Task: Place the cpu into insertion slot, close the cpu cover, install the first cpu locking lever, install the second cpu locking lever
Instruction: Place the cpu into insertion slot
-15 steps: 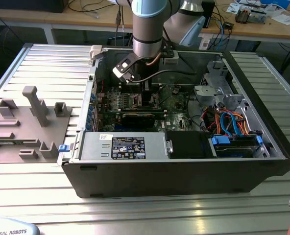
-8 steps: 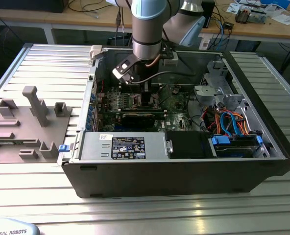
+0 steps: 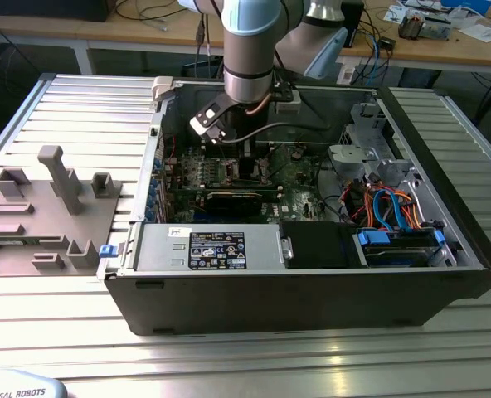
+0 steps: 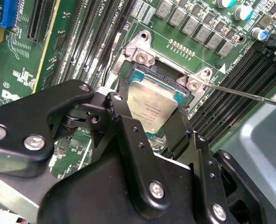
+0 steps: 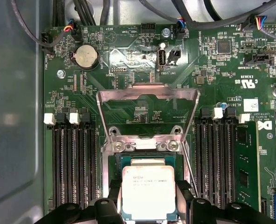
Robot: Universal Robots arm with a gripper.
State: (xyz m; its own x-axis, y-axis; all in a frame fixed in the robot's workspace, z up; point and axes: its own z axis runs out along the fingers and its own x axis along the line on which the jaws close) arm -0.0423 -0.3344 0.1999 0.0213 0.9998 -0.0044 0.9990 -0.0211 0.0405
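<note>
Gripping the cpu (image 5: 148, 189), claw (image 5: 148, 192) at the insertion slot (image 5: 126, 161), cpu cover (image 5: 147, 91) raised, memory slots (image 5: 75, 158) flanking

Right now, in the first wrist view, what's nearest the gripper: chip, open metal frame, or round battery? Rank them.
1. The cpu, held in the gripper.
2. The cpu cover, open just beyond it.
3. The round battery, past the cover.

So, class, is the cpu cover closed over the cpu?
No, the cpu cover stands open, hinged back away from the cpu.
</note>
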